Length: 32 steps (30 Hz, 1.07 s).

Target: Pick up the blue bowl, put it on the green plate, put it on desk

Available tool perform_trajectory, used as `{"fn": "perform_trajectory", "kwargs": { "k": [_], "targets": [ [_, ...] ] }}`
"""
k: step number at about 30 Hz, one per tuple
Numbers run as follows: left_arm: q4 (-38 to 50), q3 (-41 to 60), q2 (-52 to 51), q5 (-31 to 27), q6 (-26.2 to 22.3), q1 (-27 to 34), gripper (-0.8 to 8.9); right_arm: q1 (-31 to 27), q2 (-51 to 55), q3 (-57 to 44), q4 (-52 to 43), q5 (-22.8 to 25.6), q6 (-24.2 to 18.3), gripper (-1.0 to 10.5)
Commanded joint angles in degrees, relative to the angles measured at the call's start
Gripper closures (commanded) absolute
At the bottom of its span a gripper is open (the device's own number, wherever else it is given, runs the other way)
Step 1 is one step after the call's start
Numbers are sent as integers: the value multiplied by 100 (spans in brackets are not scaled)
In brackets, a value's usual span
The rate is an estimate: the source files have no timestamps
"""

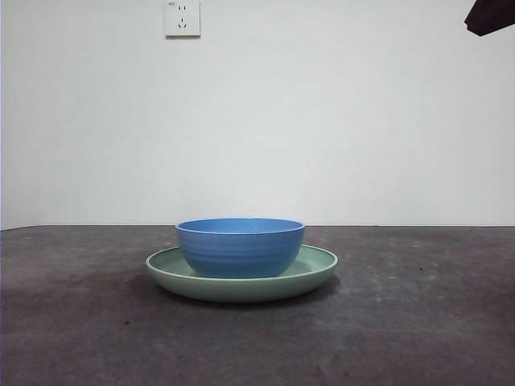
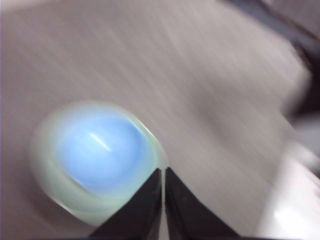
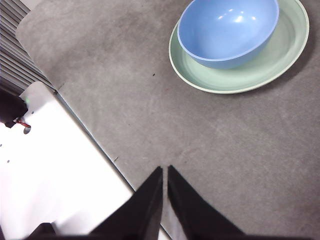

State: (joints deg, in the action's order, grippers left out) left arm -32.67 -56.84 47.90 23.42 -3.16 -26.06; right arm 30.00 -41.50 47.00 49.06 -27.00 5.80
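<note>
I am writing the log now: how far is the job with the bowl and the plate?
Done: the blue bowl already sits in the green plate. In hand: nothing; the left hand and the right hand are both shut, empty and away from the bowl. Left: moving it onto the desk, if that step remains.

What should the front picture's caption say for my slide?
Blue bowl sits in green plate on the desk.
</note>
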Motion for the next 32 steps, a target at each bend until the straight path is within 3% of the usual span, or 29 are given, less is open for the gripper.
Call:
{"fn": "perform_trajectory", "kwargs": {
  "k": [1,7,11,16,23,32],
  "targets": [
    [1010,140,-286,-431,-273,385,804,42,-26,52,-42,-11,-50,939],
    [2726,1121,-1241,-997,-352,1388,804,42,-26,52,-42,-11,-50,939],
    [3209,1989,-2004,-1440,-385,1910,804,42,-26,52,-42,-11,-50,939],
    [3228,2968,-2830,-1773,-387,2302,804,42,-26,52,-44,-11,-50,939],
    [3228,4253,-3814,-1792,-363,2599,804,42,-26,52,-44,-11,-50,938],
    [3163,5128,-4393,-1792,-343,2649,804,42,-26,52,-44,-11,-50,939]
  ]
}}
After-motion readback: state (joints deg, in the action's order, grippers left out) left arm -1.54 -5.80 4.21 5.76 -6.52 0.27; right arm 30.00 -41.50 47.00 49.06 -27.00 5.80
